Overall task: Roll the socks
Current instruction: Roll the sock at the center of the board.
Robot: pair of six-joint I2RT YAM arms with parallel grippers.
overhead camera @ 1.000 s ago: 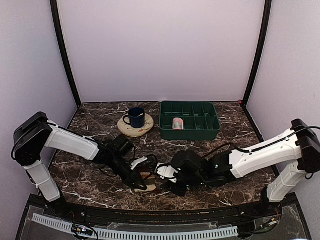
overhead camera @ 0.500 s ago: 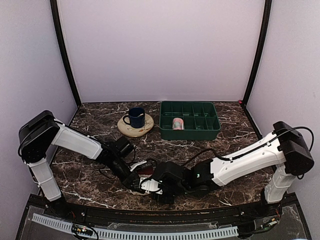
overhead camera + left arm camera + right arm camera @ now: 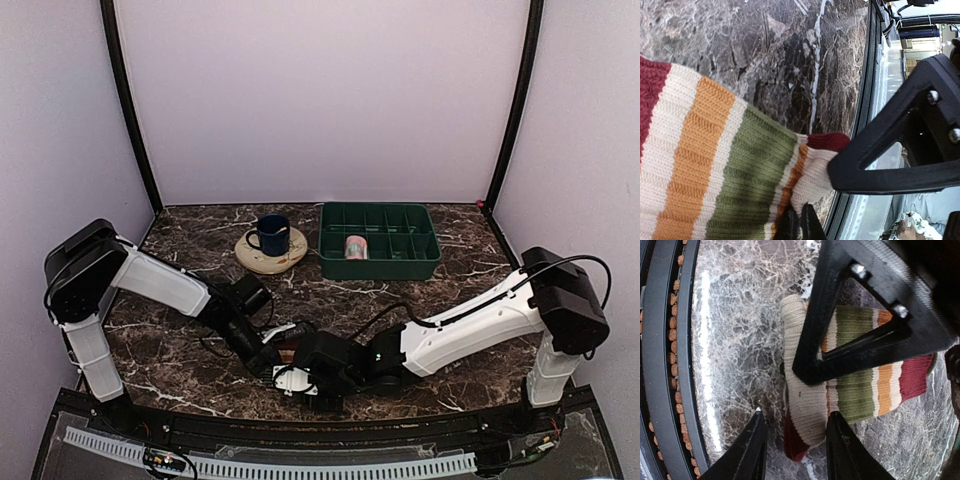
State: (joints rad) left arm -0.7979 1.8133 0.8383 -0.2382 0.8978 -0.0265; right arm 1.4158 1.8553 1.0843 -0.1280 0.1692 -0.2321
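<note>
A striped sock (image 3: 715, 165), in cream, orange, green and dark red bands, lies flat on the marble table near the front edge. It is mostly hidden under the grippers in the top view (image 3: 291, 352). My left gripper (image 3: 799, 221) is shut on the sock's folded edge; it also shows in the top view (image 3: 266, 358). My right gripper (image 3: 795, 414) is open, its fingers (image 3: 747, 450) on either side of the sock's (image 3: 807, 405) folded cream and red end. In the top view the right gripper (image 3: 302, 380) sits just front-right of the left one.
A green compartment tray (image 3: 380, 262) at the back holds one rolled sock (image 3: 355, 247). A blue mug (image 3: 271, 234) stands on a round coaster (image 3: 270, 258) to its left. The table's black front rail (image 3: 670, 365) runs close beside the grippers.
My right arm has swung left and toward the front edge, bringing its gripper over the sock's end beside the left gripper. The left gripper has shifted slightly forward.
</note>
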